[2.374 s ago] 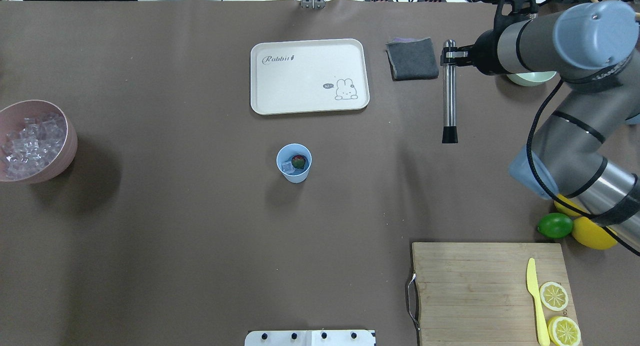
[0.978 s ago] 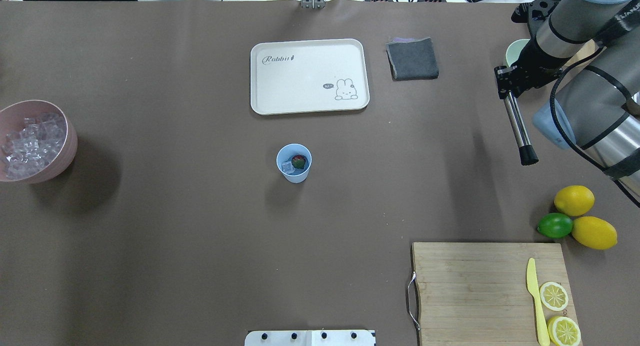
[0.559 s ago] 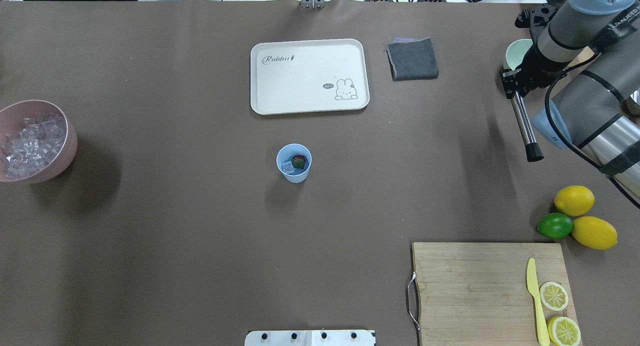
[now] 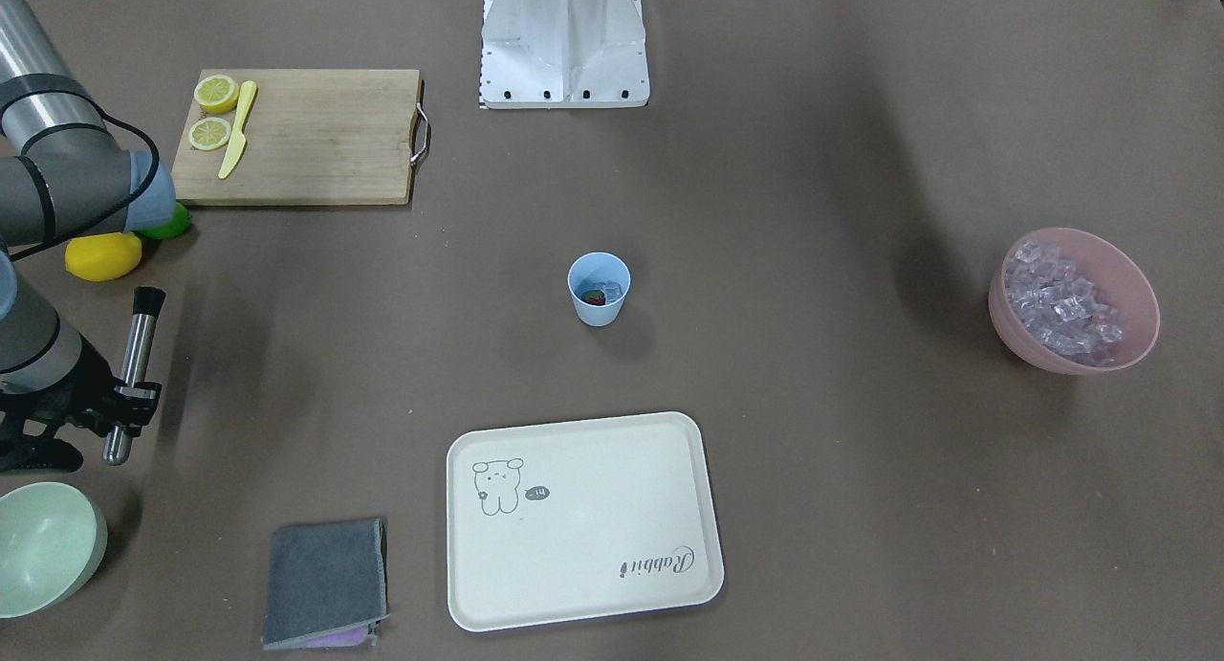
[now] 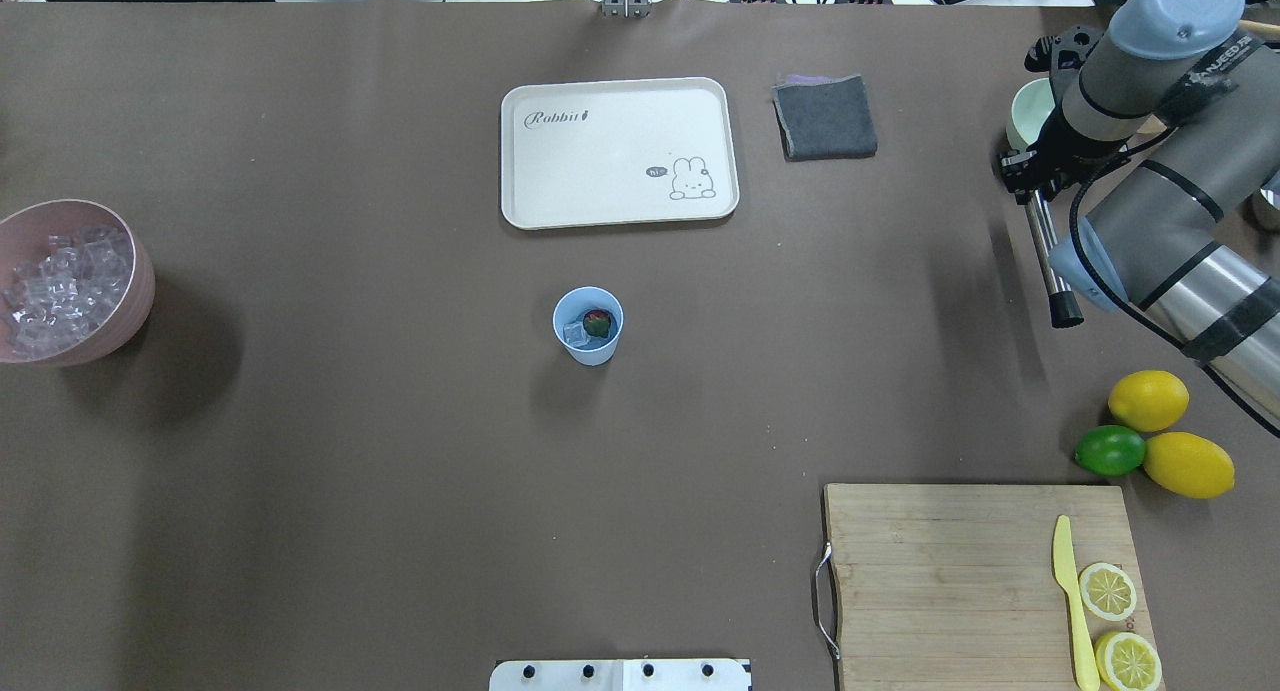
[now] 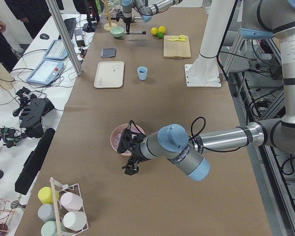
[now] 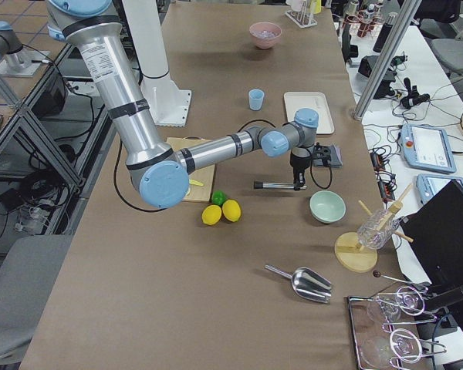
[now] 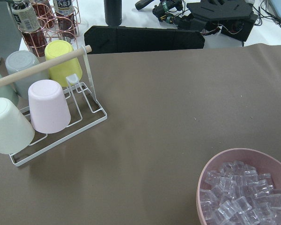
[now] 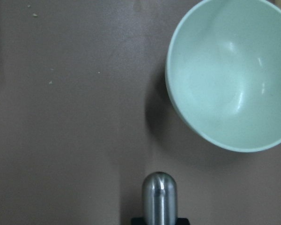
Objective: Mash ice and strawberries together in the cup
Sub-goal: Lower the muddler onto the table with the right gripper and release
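The right gripper (image 5: 1031,179) is clamped on the upper end of a steel muddler (image 5: 1047,251), held nearly level off the table near its right edge, black tip toward the lemons (image 5: 1148,399), with a green bowl (image 5: 1026,119) just beyond the gripper. The left gripper (image 6: 130,158) hangs over the pink bowl (image 5: 142,281) heaped with ice (image 5: 60,286) at the left end; its jaws are spread wide. The cup (image 5: 592,352) stands upright mid-table, well apart from both grippers, with the strawberry (image 5: 598,322) and some ice inside.
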You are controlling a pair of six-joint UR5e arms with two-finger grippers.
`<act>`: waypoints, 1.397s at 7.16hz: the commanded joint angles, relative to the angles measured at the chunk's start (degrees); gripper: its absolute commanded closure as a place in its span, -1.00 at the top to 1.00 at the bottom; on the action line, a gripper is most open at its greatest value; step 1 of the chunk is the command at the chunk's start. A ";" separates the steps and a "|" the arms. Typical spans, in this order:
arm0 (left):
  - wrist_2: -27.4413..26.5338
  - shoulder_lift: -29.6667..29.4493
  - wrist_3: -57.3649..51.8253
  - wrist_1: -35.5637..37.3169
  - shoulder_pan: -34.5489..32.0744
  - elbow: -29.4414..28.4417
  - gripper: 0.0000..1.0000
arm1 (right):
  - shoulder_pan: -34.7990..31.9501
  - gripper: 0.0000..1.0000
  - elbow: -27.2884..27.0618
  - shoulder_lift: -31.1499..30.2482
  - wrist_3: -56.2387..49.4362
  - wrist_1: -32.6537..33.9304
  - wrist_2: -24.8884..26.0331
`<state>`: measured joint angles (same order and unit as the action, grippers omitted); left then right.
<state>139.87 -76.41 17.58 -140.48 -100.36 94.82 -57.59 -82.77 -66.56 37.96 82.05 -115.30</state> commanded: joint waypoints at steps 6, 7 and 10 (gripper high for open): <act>0.05 -0.50 0.00 0.12 0.17 -0.42 0.96 | 3.97 -1.00 0.24 -0.06 0.54 0.04 2.10; 0.05 -0.58 0.00 0.12 0.17 -0.42 0.96 | 4.15 -1.00 0.24 -0.24 0.45 0.04 2.19; 0.14 -0.67 0.00 0.20 0.17 -0.42 0.96 | 4.50 -1.00 1.21 -0.41 0.45 -0.04 2.28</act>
<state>140.00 -77.02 17.58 -140.34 -100.20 94.39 -53.15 -81.86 -66.94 38.41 82.03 -113.06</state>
